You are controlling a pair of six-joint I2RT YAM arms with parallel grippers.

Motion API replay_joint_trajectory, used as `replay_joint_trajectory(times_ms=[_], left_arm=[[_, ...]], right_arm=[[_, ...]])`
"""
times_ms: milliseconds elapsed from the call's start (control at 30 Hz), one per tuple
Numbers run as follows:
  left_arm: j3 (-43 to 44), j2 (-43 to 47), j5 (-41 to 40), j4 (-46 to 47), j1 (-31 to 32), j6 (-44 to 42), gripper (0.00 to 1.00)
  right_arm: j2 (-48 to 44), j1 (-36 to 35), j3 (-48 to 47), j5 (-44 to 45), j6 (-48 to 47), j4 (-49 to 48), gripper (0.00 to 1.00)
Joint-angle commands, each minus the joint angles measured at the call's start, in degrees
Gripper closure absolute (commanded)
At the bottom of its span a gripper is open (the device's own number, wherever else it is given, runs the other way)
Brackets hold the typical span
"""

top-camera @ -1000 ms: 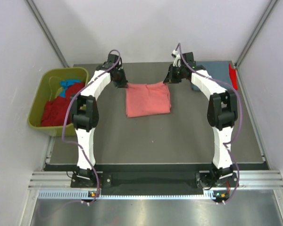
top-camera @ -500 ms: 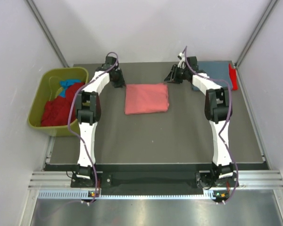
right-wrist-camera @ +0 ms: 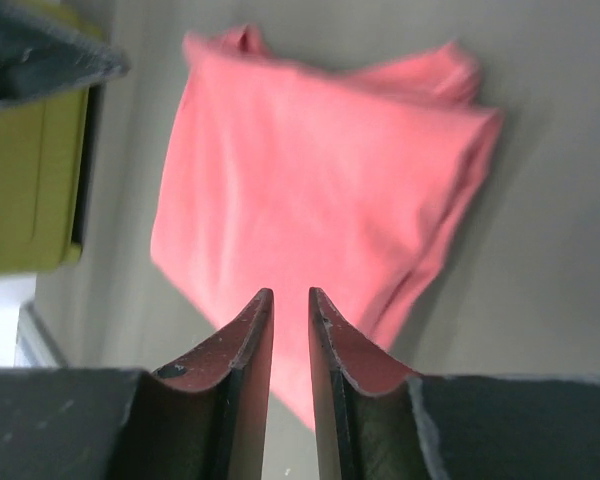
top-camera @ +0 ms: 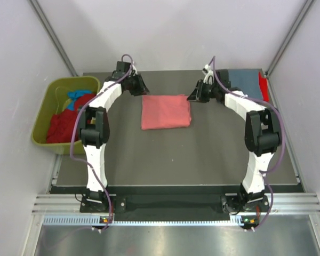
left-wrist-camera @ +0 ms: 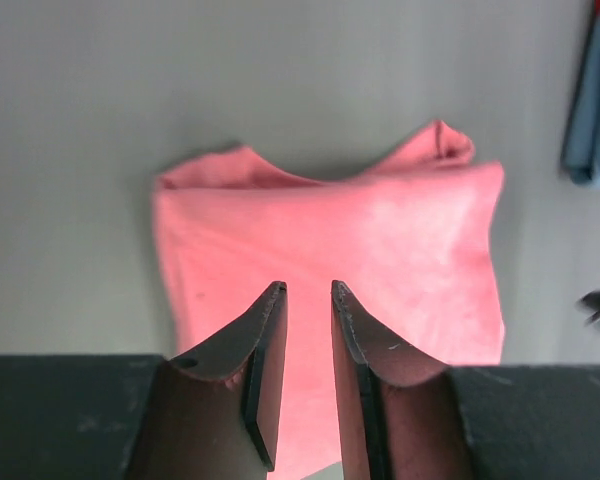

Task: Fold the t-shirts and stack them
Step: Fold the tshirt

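A salmon-pink t-shirt (top-camera: 166,111) lies folded into a flat rectangle at the middle back of the table. It also shows in the left wrist view (left-wrist-camera: 330,240) and the right wrist view (right-wrist-camera: 320,160). My left gripper (top-camera: 141,87) hovers by its far left corner, with the jaws a narrow gap apart and empty (left-wrist-camera: 308,288). My right gripper (top-camera: 194,96) hovers by its far right corner, also slightly open and empty (right-wrist-camera: 290,293). A grey-blue t-shirt (top-camera: 245,81) lies folded at the back right, with a red one (top-camera: 263,85) beside it.
An olive-green bin (top-camera: 42,125) stands off the table's left side. It holds dark red (top-camera: 64,124) and bright blue (top-camera: 77,96) t-shirts. Its rim shows in the right wrist view (right-wrist-camera: 30,180). Grey walls close in the back and both sides.
The pink shirt's lifted, rumpled back edge has been let down, and the shirt now lies flat. Both grippers have drawn off its far corners and point inward at it.
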State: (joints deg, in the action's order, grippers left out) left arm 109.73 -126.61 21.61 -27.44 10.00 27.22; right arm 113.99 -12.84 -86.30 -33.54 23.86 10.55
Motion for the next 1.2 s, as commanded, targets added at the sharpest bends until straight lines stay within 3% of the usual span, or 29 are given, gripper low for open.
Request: replay_joint_trajectory(times_ms=[0,100,300,567,733,867,1167], left_arm=[[-1.37,-2.05,5.82,5.46,0.64,2.22,0.71],[1.52,-6.18,4.77,5.21,0.64,1.44,0.71],[14.97,-14.8,-3.67,-6.91,0.55,-3.58,0.71],[14.64,-4.01,-10.53,-14.03,0.64,-4.11,0.69],[5.95,4.95,-7.12,-11.78,1.6,-2.09,0.69],[-6.95,10.31,-4.73,-7.63,3.53,0.19,0.69],[-27.8,13.23,-7.79,-2.09,6.35,3.98,0.71]], right_arm=[[-1.5,-2.27,6.14,-3.99,0.57,-6.48,0.79],[1.21,-2.45,9.04,-4.69,0.58,-8.43,0.79],[5.88,-1.84,6.68,-1.09,-3.46,-4.23,0.83],[-0.43,-3.94,3.95,-1.61,-1.89,-1.84,0.83],[0.26,-8.25,2.37,-2.84,1.54,-4.3,0.87],[5.43,-11.67,0.09,-5.38,4.88,-8.34,0.87],[15.28,-12.47,-4.57,-3.46,2.69,-4.93,0.87]])
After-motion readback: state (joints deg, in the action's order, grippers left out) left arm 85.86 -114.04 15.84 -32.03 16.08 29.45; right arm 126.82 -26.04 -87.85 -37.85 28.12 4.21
